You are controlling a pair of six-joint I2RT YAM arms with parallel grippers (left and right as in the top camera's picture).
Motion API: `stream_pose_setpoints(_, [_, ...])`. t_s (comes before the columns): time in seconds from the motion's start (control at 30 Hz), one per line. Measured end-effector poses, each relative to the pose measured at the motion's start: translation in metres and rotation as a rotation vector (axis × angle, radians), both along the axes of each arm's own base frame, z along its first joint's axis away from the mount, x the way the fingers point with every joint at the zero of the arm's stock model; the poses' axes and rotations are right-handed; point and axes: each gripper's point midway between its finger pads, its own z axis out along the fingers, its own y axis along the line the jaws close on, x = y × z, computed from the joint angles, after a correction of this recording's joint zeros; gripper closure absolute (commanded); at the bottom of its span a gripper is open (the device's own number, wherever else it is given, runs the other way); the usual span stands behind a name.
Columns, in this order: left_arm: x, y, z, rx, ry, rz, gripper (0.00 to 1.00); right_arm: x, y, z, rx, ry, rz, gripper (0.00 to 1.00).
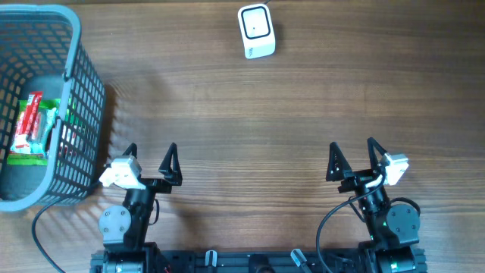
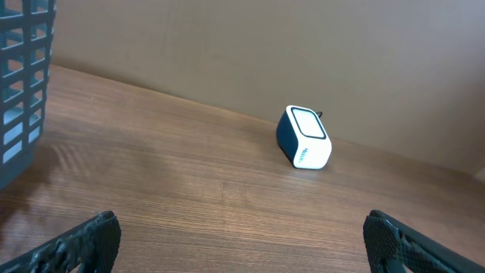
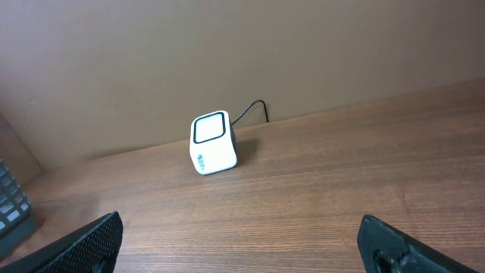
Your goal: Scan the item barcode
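A white barcode scanner [image 1: 256, 31] with a dark-framed window stands at the far middle of the table; it also shows in the left wrist view, scanner [image 2: 305, 137], and the right wrist view, scanner [image 3: 212, 142]. The item [image 1: 32, 125], a red and green packet, lies inside the grey basket [image 1: 76, 53] at the far left. My left gripper [image 1: 150, 156] is open near the front edge, just right of the basket, with nothing between its fingers [image 2: 95, 239]. My right gripper [image 1: 352, 152] is open at the front right, also with nothing in it.
The basket's mesh wall [image 2: 23, 83] rises close to the left gripper's left side. A thin black cable [image 3: 252, 108] runs from the scanner toward the back wall. Bare wooden tabletop [image 1: 250, 129] lies between the grippers and the scanner.
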Motion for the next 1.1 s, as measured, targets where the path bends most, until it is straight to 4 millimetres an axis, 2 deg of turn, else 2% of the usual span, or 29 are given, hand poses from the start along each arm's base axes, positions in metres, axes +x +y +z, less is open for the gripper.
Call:
stream_pose_setpoints(0.27, [0.000,0.000,0.000,0.000,0.003,-0.003,0.00,0.000,0.000,0.000,0.000,0.000,0.000,0.00])
stream_pose_setpoints(0.4, [-0.009,-0.009,-0.004,-0.006,0.099,-0.050,0.00,0.000,0.000,0.000,0.000,0.000,0.000,0.00])
stream_pose_setpoints(0.47, [-0.016,-0.011,0.009,-0.006,0.126,-0.061,0.00,0.000,0.000,0.000,0.000,0.000,0.000,0.00])
stream_pose_setpoints(0.53, [-0.025,-0.014,0.036,-0.006,0.135,-0.076,0.00,0.000,0.000,0.000,0.000,0.000,0.000,0.00])
stream_pose_setpoints(0.57, [-0.034,-0.017,0.062,-0.007,0.140,-0.091,0.00,0.000,0.000,0.000,0.000,0.000,0.000,0.00])
stream_pose_setpoints(0.63, [-0.043,-0.019,0.094,-0.007,0.162,-0.103,0.00,0.000,0.000,0.000,0.000,0.000,0.000,0.00])
stream_pose_setpoints(0.67, [-0.048,-0.020,0.117,-0.003,0.189,-0.113,0.00,0.000,0.000,0.000,0.000,0.000,0.000,0.00])
stream_pose_setpoints(0.8, [-0.047,-0.024,0.171,0.039,0.389,-0.154,0.00,0.000,0.000,0.000,0.000,0.002,0.000,0.00])
stream_pose_setpoints(0.9, [-0.025,-0.024,0.208,0.081,0.508,-0.182,0.00,0.000,0.000,-0.001,0.000,0.002,0.000,0.00])
stream_pose_setpoints(0.93, [-0.012,-0.024,0.222,0.090,0.526,-0.189,0.00,0.000,0.000,-0.001,-0.001,0.003,0.000,0.00])
stream_pose_setpoints(0.97, [0.010,-0.023,0.241,0.103,0.509,-0.192,0.00,0.000,0.000,-0.001,0.000,0.003,0.000,0.00])
stream_pose_setpoints(1.0, [0.026,-0.022,0.251,0.110,0.501,-0.193,0.00,0.000,0.000,-0.001,0.000,0.003,0.000,0.00])
stream_pose_setpoints(1.1, [0.063,-0.020,0.254,0.121,0.525,-0.195,0.00,0.000,0.000,-0.001,0.000,0.003,0.000,0.00])
